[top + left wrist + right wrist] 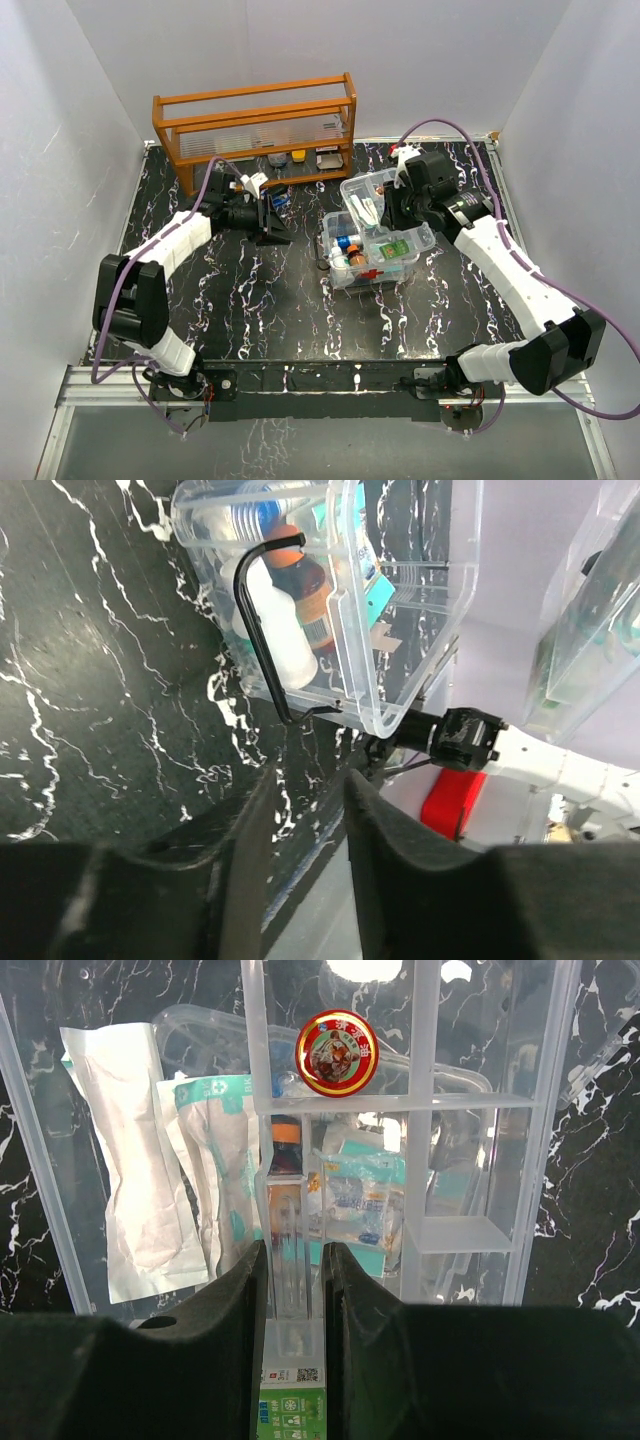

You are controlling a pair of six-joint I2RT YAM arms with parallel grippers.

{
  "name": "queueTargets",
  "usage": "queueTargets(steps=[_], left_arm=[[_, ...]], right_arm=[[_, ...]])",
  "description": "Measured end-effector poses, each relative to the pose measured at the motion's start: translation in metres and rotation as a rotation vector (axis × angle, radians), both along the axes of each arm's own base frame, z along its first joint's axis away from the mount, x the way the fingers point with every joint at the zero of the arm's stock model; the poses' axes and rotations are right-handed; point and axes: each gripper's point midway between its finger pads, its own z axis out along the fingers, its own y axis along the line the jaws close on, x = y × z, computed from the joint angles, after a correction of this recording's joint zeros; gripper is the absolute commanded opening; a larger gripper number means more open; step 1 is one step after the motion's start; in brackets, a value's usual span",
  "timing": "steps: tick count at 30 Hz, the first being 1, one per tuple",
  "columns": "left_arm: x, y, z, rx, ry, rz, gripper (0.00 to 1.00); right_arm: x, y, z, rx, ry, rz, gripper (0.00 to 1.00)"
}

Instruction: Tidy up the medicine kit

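Kit box (400,272) sits on the marble-pattern table (250,300), red latch (372,272) on its near wall. Inside it are a white bottle (280,650) and a brown bottle with an orange cap (300,575). A dark handle (256,630) hangs against the box's left end wall.

Left gripper (312,790) is left of the box and apart from it, well above the table. Its jaws are slightly parted with nothing between them, so it is released.

Right gripper (293,1255) is at the box's far-right corner, clenched on a divider wall of the clear tray insert (480,1100). The tray is tilted up over the far side of the box, not seated in it. A round red-and-gold balm tin (338,1053) sits in one tray compartment. White sealed packets (125,1180) show through the clear plastic, but I can't tell whether they lie in the tray or in the box behind it.

Orange wooden rack (255,115) stands beyond the box to its far left, well apart, with a few small items on its bottom shelf, too small to identify.
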Motion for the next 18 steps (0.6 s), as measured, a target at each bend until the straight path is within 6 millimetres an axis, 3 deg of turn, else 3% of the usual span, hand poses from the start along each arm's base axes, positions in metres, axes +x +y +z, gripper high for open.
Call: queueTargets(steps=[5,9,14,18], left_arm=[[-0.012,-0.003,-0.002,-0.028,0.037,0.020,0.55],[-0.012,-0.021,0.004,-0.047,0.025,0.023,0.65],[-0.013,-0.046,0.008,-0.082,0.021,0.022,0.65],[-0.014,-0.065,-0.003,-0.077,0.052,0.024,0.58]], right_arm=[[0.005,0.003,-0.003,0.000,0.001,0.001,0.01],[0.006,0.002,-0.003,-0.005,-0.003,-0.008,0.01],[0.010,0.002,-0.001,-0.001,-0.019,-0.017,0.01],[0.011,0.002,0.000,0.001,-0.023,-0.020,0.01]])
